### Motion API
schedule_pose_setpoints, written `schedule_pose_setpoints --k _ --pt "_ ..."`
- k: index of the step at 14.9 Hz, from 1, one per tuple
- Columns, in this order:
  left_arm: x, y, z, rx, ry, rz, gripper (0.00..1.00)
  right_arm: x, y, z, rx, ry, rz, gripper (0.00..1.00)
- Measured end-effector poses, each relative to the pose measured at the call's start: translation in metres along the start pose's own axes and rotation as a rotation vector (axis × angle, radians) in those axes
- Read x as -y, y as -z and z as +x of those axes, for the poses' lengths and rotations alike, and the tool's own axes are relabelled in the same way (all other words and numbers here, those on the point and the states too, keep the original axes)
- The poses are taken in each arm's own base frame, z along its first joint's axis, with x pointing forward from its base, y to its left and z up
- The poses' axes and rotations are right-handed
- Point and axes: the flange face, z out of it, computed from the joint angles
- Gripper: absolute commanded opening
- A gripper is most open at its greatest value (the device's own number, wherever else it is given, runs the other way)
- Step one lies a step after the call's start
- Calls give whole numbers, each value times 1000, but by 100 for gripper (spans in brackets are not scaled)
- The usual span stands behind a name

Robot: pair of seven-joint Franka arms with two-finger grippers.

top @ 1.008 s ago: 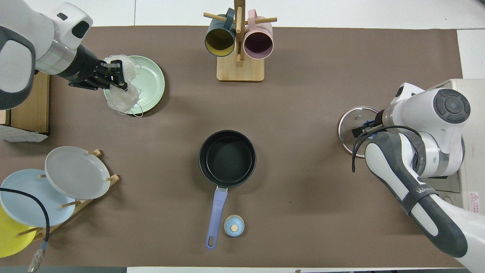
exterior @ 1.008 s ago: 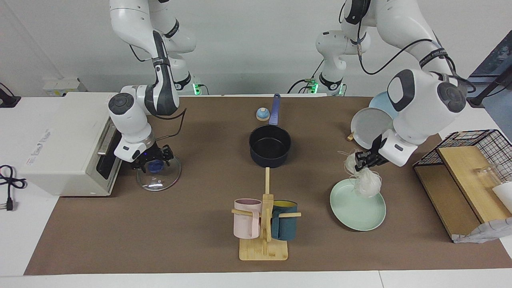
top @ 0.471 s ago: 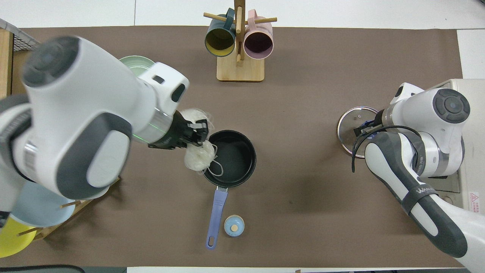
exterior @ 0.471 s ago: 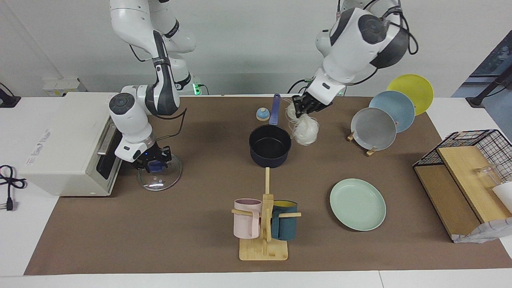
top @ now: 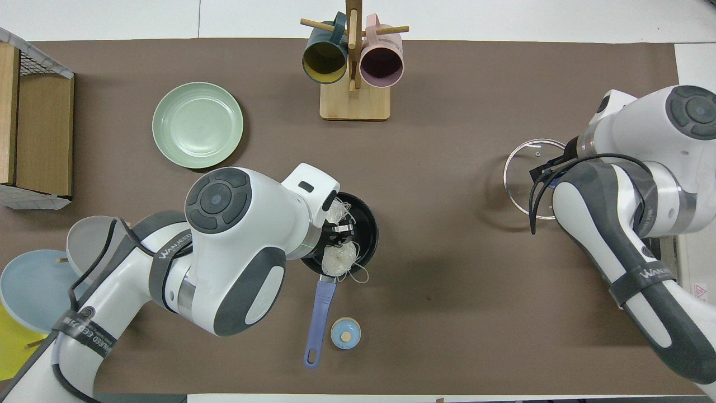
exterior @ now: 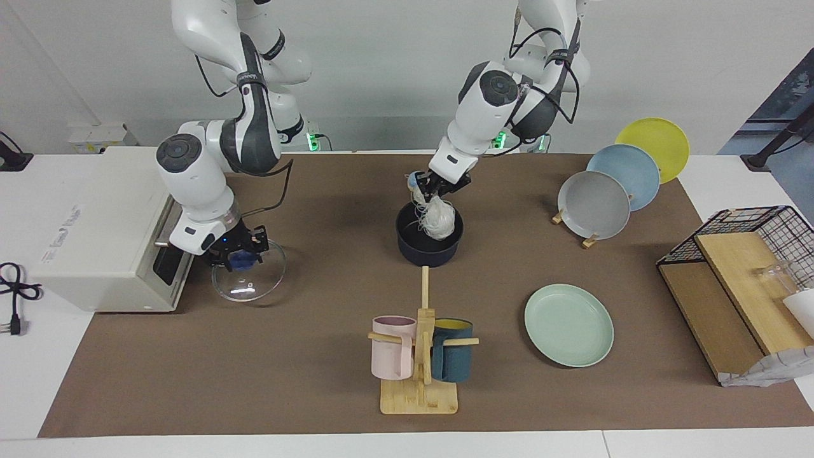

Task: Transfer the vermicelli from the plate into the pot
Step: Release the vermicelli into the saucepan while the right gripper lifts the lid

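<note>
My left gripper [exterior: 436, 188] is shut on the vermicelli [exterior: 439, 218], a whitish clump that hangs from it into the mouth of the black pot [exterior: 428, 251]. In the overhead view the left gripper [top: 337, 232] is over the middle of the pot, and strands of vermicelli [top: 339, 258] trail over its rim. The mint-green plate [exterior: 569, 325] is bare, toward the left arm's end of the table; it also shows in the overhead view [top: 197, 124]. My right gripper [exterior: 237, 256] is shut on the blue knob of a glass lid [exterior: 254, 286], which is about level.
A mug rack [exterior: 420, 356] with pink and teal mugs stands farther from the robots than the pot. A small blue knobbed object [top: 345, 333] lies beside the pot's handle. Grey, blue and yellow plates [exterior: 610, 184] stand in a rack. A white oven [exterior: 102, 222] and a wire basket [exterior: 744, 254] sit at the table's ends.
My left gripper has carried the vermicelli from over the plate to the pot and lowered it into the pot's mouth. My right gripper has raised the glass lid.
</note>
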Motion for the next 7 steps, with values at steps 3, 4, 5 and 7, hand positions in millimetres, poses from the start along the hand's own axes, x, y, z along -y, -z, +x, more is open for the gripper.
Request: schedule_pose_setpoints --k 3,4,5,7 --pt "6 -36 6 -8 8 3 0 24 37 16 2 -55 7 54" --pt "7 -45 6 -6 10 6 0 41 48 22 3 -67 9 52" --pt "8 -51 8 -8 11 6 0 60 60 28 1 -81 10 51" --pt "9 -62 11 -9 9 6 0 106 83 39 -10 -113 16 51"
